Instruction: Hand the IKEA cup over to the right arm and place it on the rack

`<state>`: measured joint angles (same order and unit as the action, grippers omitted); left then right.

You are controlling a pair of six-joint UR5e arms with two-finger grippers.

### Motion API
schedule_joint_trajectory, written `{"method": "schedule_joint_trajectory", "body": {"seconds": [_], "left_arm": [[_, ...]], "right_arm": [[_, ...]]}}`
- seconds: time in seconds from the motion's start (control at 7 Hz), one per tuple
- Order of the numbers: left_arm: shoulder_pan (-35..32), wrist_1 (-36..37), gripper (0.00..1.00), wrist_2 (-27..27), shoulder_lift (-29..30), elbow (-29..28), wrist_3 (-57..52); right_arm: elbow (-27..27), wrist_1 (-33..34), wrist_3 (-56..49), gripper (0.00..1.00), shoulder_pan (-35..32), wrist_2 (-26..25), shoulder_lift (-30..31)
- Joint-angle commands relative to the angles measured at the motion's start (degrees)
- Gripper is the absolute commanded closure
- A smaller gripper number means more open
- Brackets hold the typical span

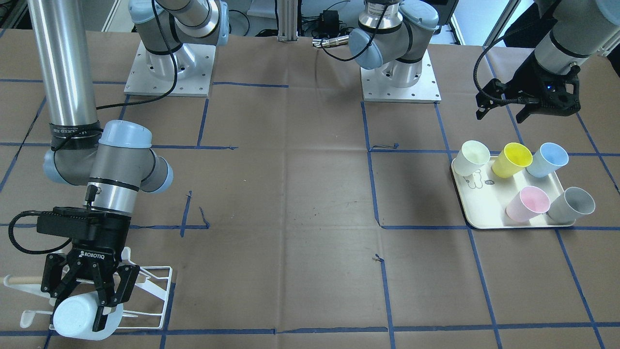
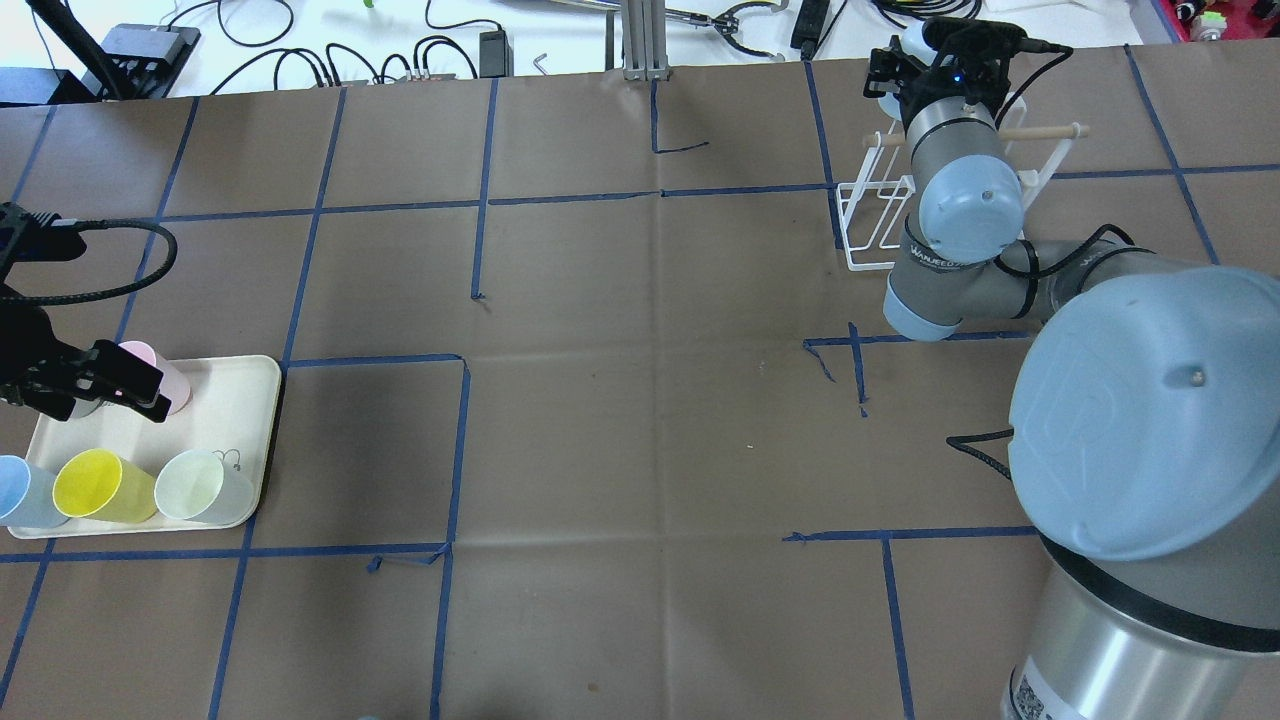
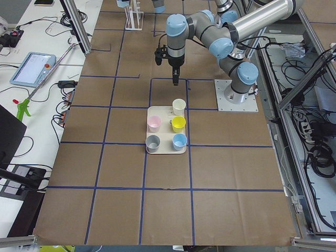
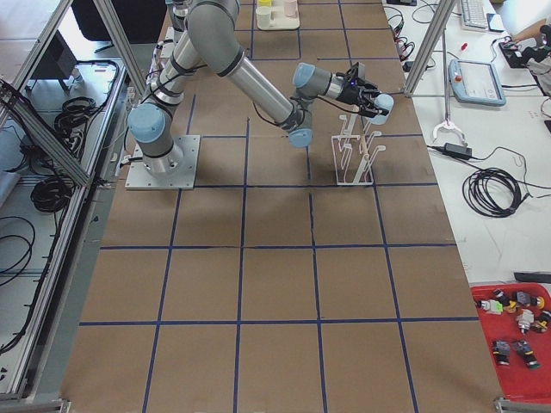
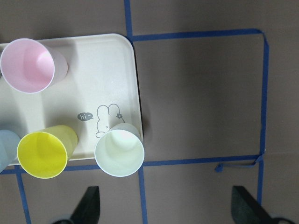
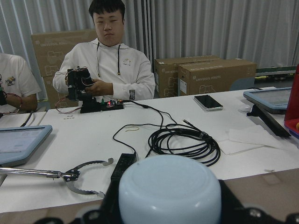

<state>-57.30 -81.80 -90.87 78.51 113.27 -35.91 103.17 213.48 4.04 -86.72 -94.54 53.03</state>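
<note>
- The black two-finger right gripper carries the word "ROBOTIQ" in white on its body.
- Its fingers are clamped on a pale blue plastic cup, which is upside down with its base up.
- The cup hangs over the near end of the white wire rack, at 7 o'clock in the front-facing view. Whether it touches a prong I cannot tell.
- The cream rectangular tray bears a small drawn rabbit with a bubble reading "hi~".
- Brown cardboard boxes beyond the table are printed "UNIVERSAL ROBOTS".
- The left gripper hovers spread wide and empty, above the tray's 5 o'clock corner in its wrist view.
- In the overhead view the rack stands at 1 o'clock, close to the far edge of the brown paper tabletop. The tray is at 8 o'clock by the left border.
- Rack and tray are well apart, with a broad stretch of paper and blue tape lines between.
</note>
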Motion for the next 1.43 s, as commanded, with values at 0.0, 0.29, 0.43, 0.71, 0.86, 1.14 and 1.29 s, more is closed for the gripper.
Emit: {"method": "schedule_joint_trajectory", "body": {"seconds": [0.0, 0.29, 0.43, 0.71, 0.86, 1.14, 1.29], "left_arm": [[1.0, 9.7, 0.01, 0.3, 0.6, 7.6, -0.7], [0.9, 24.5, 0.01, 0.8, 2.2, 17.5, -0.5], [0.9, 29.2, 0.01, 1.9, 3.7, 21.0, -0.5], [1.0, 34.6, 0.01, 1.3, 8.0, 23.4, -0.7], [1.1, 34.3, 0.01, 1.0, 8.1, 23.6, -0.9], [1.3, 34.3, 0.01, 0.6, 7.4, 23.1, -0.9], [1.3, 34.3, 0.17, 0.4, 7.4, 22.9, -0.9]], "right_arm": [[1.3, -0.2, -0.3, 0.51, -0.3, 0.0, 0.0], [1.2, -2.7, -0.9, 0.0, -0.3, -0.6, 0.2], [1.2, -3.1, -0.3, 0.0, -0.3, -0.6, 0.4], [0.7, -4.4, -0.2, 0.0, -0.9, -0.5, 1.5], [0.7, -8.9, -0.1, 0.0, -1.2, -0.3, 4.5], [0.9, -18.6, 0.0, 0.0, -3.3, 0.2, 12.7], [1.3, -19.0, 0.7, 0.0, -6.0, 0.1, 15.4]]}}
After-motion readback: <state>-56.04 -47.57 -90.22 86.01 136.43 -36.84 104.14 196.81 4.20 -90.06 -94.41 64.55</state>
